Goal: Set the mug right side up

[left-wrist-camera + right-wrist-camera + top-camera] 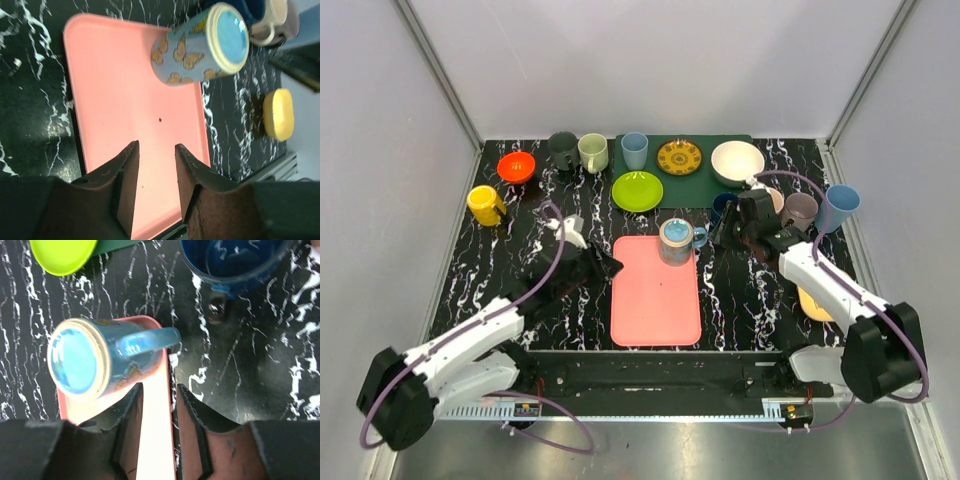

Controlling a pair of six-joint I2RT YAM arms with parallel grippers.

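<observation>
1. On the far right corner of the pink tray [655, 310] stands the butterfly mug [675, 241], prob. mouth-down w/ its flat blue base up, though glare on that disc leaves some doubt.
2. Handle [152, 339] juts past the tray's right edge, toward the right pincer [160, 388], so it's an easy hold for flipping.
3. Right pincer: fingers slightly apart, empty, just short of the mug.
4. Left pincer [156, 149]: narrow gap, empty, at the tray's left edge, beside its far half, likely placed to steady.
</observation>
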